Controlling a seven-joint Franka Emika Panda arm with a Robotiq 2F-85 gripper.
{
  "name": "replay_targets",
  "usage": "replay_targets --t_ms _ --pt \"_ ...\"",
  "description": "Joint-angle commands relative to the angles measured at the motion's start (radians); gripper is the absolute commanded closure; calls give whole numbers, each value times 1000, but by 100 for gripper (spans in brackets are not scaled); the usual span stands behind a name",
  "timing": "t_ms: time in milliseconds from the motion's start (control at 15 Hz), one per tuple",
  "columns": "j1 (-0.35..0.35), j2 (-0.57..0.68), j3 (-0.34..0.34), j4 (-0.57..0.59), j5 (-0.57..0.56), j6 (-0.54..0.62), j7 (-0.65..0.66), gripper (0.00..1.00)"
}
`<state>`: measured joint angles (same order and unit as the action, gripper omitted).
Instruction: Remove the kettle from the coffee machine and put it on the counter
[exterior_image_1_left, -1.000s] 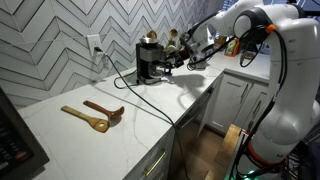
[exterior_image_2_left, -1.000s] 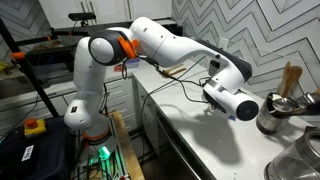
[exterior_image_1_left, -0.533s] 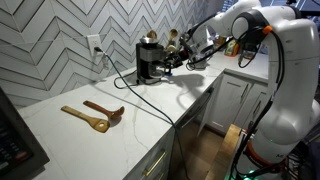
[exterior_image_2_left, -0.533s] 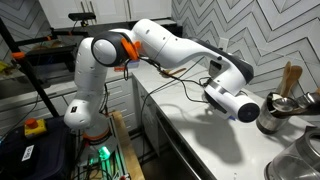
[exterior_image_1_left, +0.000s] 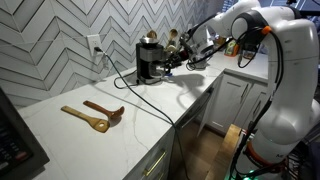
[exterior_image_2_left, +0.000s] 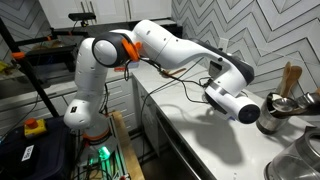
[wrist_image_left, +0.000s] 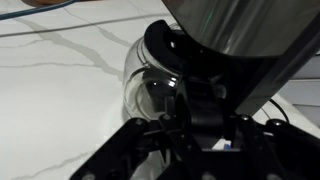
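In the wrist view the kettle (wrist_image_left: 150, 85), a round clear-glass carafe with a black rim, sits under the black coffee machine (wrist_image_left: 235, 35). Its black handle (wrist_image_left: 203, 112) points toward me. My gripper (wrist_image_left: 206, 130) straddles that handle, one dark finger (wrist_image_left: 167, 131) on each side. The jaws are open, and a thin pale gap shows on the handle's right. In an exterior view the gripper (exterior_image_1_left: 174, 63) is level with the coffee machine (exterior_image_1_left: 148, 58) on the white counter (exterior_image_1_left: 150, 110). In the exterior view from behind, my wrist (exterior_image_2_left: 243, 105) hides the kettle and the machine.
Two wooden spoons (exterior_image_1_left: 95, 115) lie on the counter. A black cord (exterior_image_1_left: 125, 88) trails across it from the wall socket (exterior_image_1_left: 95, 45). A shiny metal vessel (exterior_image_2_left: 280, 112) and wooden utensils (exterior_image_2_left: 290, 78) stand close beside my wrist. The tiled wall is just behind the machine.
The wrist has edged slightly closer to the coffee machine. Nothing else has visibly moved.
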<state>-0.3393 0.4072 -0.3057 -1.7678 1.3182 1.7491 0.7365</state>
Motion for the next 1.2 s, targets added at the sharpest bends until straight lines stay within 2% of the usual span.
replay_targets --t_ms 0,67,133,200,267,333,600,733,1133 --pt "-20 21 10 22 11 -36 17 60" --pt "-20 22 10 23 8 -39 15 70" --pt "-21 22 10 23 8 -42 15 71" --pt "-21 24 10 24 7 -45 15 84" --pt "-23 26 9 24 4 -54 18 88" --pt "-26 30 8 25 5 -58 18 86" --pt "-27 30 9 26 4 -64 38 87" --pt "-29 29 9 27 2 -74 36 93" --pt "-40 36 4 38 -39 -181 43 98"
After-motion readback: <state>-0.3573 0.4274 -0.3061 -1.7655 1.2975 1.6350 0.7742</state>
